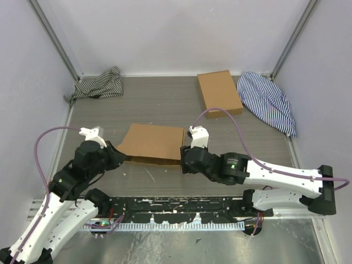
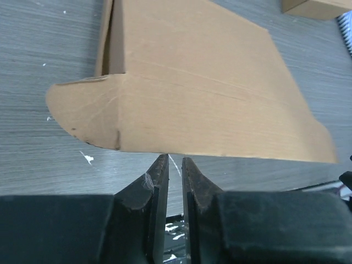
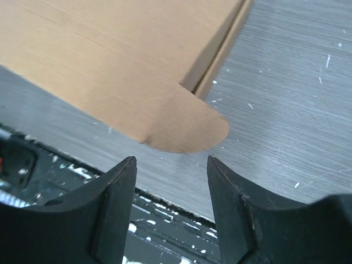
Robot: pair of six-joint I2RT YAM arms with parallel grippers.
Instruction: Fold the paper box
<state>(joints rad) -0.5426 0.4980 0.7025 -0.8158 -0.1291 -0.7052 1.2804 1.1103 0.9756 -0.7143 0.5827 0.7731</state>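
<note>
The paper box (image 1: pixel 154 141) lies in the middle of the table as a flat brown folded shape, its front flap hanging over the near side. Close in front of that flap's lower edge, in the left wrist view, my left gripper (image 2: pixel 175 160) stands open by a narrow slit with nothing in it, just off the box (image 2: pixel 203 93). From above, this gripper (image 1: pixel 119 156) sits at the box's left front corner. At the right front corner, my right gripper (image 1: pixel 183 158) is open wide. Its fingertips (image 3: pixel 171 160) stop short of the box's rounded tab (image 3: pixel 190 124) and are empty.
A smaller brown cardboard box (image 1: pixel 219 92) lies at the back right, next to a blue striped cloth (image 1: pixel 269 102). A grey striped cloth (image 1: pixel 99 85) is bunched in the back left corner. The black rail (image 1: pixel 176 206) runs along the table's near edge.
</note>
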